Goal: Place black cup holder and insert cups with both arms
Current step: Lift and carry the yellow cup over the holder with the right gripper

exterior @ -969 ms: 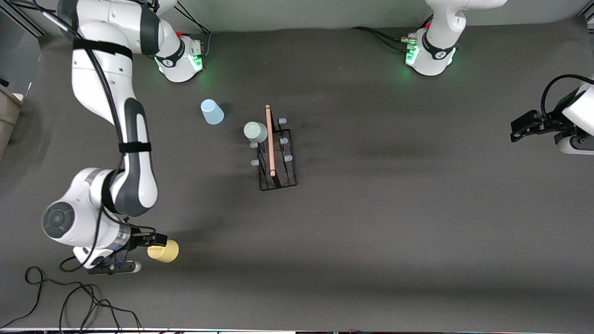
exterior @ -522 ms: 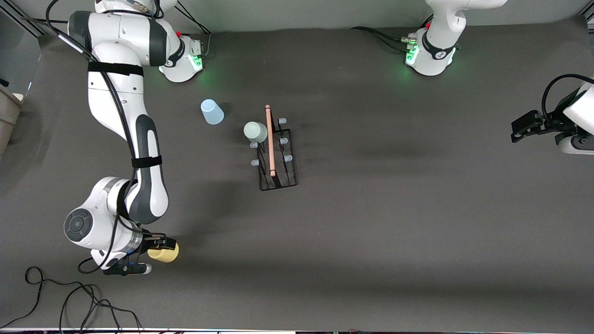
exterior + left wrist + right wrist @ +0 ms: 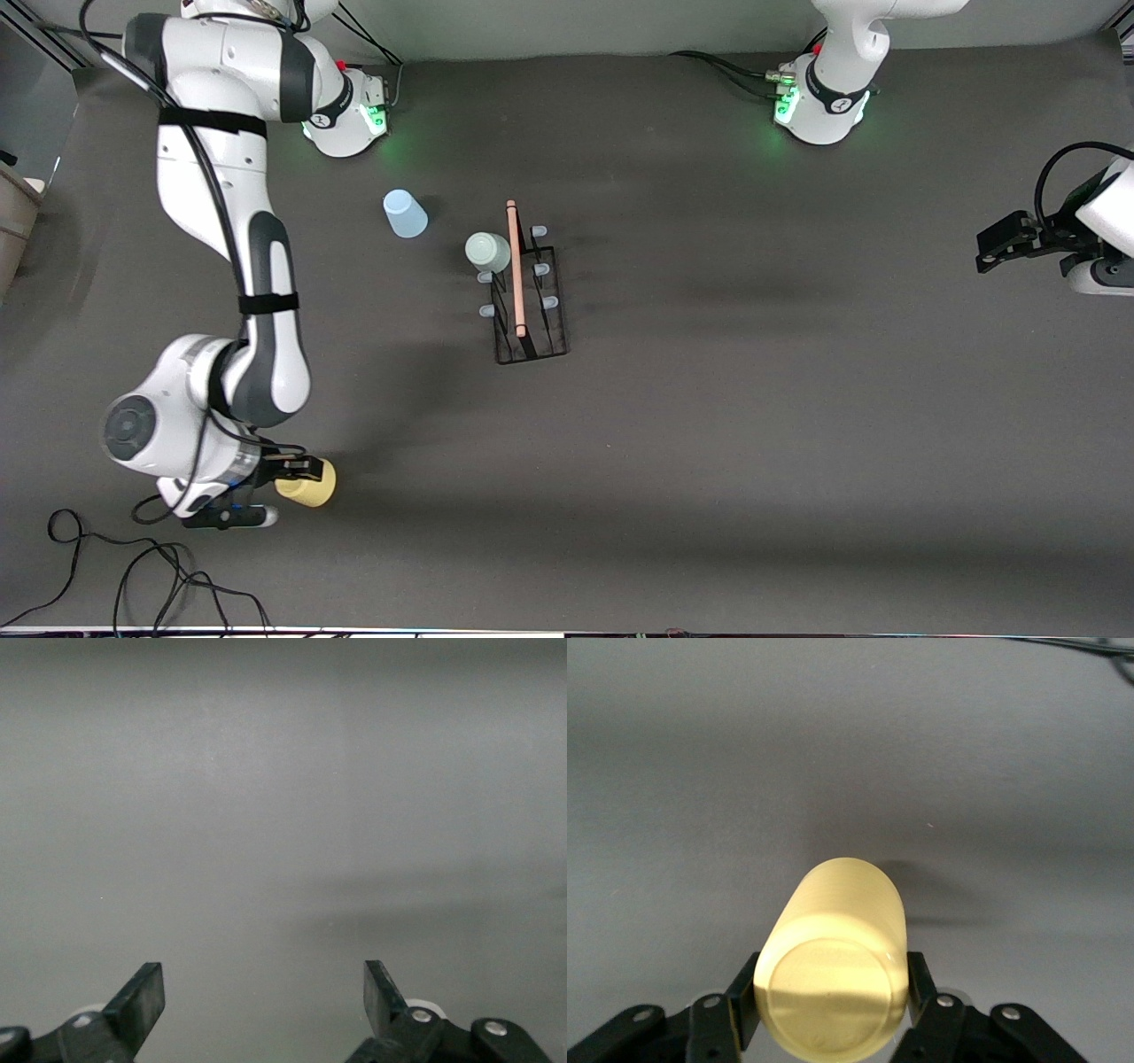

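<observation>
The black cup holder (image 3: 532, 353) stands mid-table with its wooden handle (image 3: 515, 266) on top. A pale green cup (image 3: 487, 252) sits upside down on one of its pegs. A light blue cup (image 3: 405, 213) stands upside down on the table beside the holder, toward the right arm's end. My right gripper (image 3: 297, 472) is shut on the yellow cup (image 3: 312, 483), which is upside down low at the table. In the right wrist view its fingers (image 3: 744, 1001) press both sides of the yellow cup (image 3: 837, 939) near its base. My left gripper (image 3: 988, 248) waits open at the left arm's end, nothing between its fingertips (image 3: 142, 997).
Loose black cables (image 3: 133, 567) lie by the table's front corner at the right arm's end. The two green-lit bases (image 3: 350, 115) (image 3: 819, 106) stand along the back edge.
My right gripper's fingers have closed onto the yellow cup, and the right arm has shifted a little over it. The left arm has not moved.
</observation>
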You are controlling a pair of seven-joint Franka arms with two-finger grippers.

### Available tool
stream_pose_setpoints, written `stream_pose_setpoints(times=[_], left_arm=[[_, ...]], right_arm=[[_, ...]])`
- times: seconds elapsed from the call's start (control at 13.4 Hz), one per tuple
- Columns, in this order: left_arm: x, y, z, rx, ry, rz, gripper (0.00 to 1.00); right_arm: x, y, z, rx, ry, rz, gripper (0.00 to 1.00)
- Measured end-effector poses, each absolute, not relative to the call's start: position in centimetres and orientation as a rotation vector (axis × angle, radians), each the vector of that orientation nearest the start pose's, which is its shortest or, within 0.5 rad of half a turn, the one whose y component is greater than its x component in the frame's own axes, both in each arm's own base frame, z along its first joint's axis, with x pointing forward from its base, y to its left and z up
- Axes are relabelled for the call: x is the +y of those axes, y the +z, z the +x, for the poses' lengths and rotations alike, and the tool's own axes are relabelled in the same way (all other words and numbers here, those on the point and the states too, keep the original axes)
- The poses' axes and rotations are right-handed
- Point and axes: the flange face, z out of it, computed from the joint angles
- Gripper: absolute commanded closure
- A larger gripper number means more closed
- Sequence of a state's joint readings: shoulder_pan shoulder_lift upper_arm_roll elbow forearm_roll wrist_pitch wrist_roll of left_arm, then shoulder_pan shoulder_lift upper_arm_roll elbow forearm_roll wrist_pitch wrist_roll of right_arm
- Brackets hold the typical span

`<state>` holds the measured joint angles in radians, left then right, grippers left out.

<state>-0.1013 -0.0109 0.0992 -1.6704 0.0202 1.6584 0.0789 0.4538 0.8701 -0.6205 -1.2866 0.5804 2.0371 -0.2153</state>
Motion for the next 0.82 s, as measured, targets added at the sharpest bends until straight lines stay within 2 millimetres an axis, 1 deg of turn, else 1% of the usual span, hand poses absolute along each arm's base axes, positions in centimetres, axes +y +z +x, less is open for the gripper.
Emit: stream_pose_setpoints(times=[0.07, 0.15, 0.22, 0.3, 0.37, 0.45, 0.52, 0.6, 0.75, 0.82], left_arm=[[0.1, 59.2, 55.7, 0.129, 0.001, -3.12, 0.0], [0.1, 59.3, 55.7, 0.129, -0.001, -3.12, 0.0], [0.1, 59.3, 55.7, 0.129, -0.001, -3.12, 0.0], [0.1, 59.3, 55.7, 0.129, -0.001, -3.119, 0.0], [0.1, 59.3, 55.7, 0.129, -0.001, -3.119, 0.0], [0.1, 59.3, 55.7, 0.129, -0.001, -3.119, 0.0], [0.1, 59.3, 55.7, 0.129, -0.001, -3.119, 0.0], [0.1, 59.3, 55.7, 0.129, 0.0, -3.119, 0.0], [0.1, 59.3, 55.7, 0.128, 0.0, -3.119, 0.0], [0.2, 59.3, 55.7, 0.128, 0.0, -3.119, 0.0]], right_arm=[[1.9, 31.9, 74.2, 0.064, -0.038, -3.084, 1.0], [1.5, 35.8, 73.6, 0.093, -0.008, -3.092, 1.0], [1.7, 39.7, 72.6, 0.127, 0.016, -3.113, 1.0], [2.4, 43.3, 71.4, 0.164, 0.041, -3.13, 1.0], [3.2, 46.4, 69.9, 0.212, 0.073, -3.136, 1.0], [4.1, 48.7, 68.5, 0.275, 0.115, -3.126, 1.0], [5.0, 50.4, 67.3, 0.354, 0.16, -3.106, 1.0], [5.9, 51.3, 66.4, 0.435, 0.206, -3.086, 1.0], [8.5, 51.9, 65.0, 0.632, 0.278, -3.052, 1.0], [10.6, 51.8, 64.5, 0.749, 0.299, -3.035, 1.0]])
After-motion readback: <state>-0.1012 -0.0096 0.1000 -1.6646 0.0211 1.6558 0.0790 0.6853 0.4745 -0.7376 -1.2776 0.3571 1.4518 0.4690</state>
